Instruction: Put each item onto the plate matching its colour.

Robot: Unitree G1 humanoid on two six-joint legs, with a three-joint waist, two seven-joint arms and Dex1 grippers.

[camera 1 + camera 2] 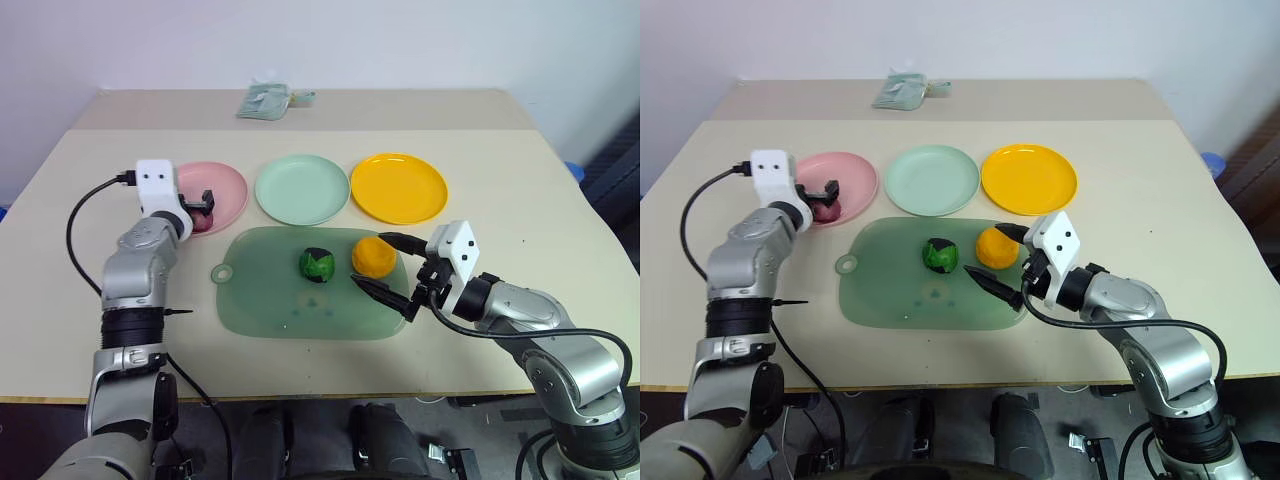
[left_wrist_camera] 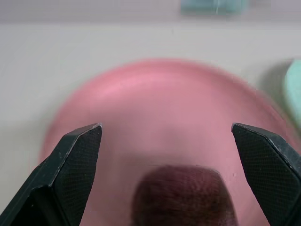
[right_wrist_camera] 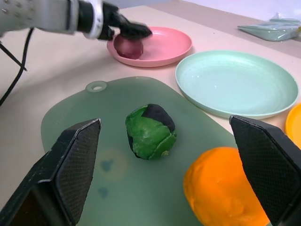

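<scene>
Three round, shallow, matte plates stand in a row on the beige table (image 1: 520, 200): pink plate (image 1: 225, 185), pale mint green plate (image 1: 301, 188), yellow-orange plate (image 1: 399, 187). Rims are low and smooth; none is tilted.

Dark reddish-purple lump (image 3: 129, 46): roughly round, dull and slightly fuzzy in surface, resting on the pink plate at the edge nearest the robot. No clear long axis can be told. The left gripper (image 2: 171, 155) is released, its two black, finely textured fingers spread wide on either side of the lump, not clamping it.

Green lump (image 3: 150, 131): irregular, faceted like pressed clay, bright green with a black patch on top. It lies near the middle of the translucent green mat (image 1: 260, 290), a rounded rectangle with a small holed tab at one corner. It looks slightly taller than wide.

Orange lump (image 1: 373, 255): rounded, faintly dimpled, on the mat's far right part, just beside the green lump but apart from it.

The right gripper (image 1: 392, 268) stands wide open, level, its fingers flanking the orange lump without visible contact.
</scene>
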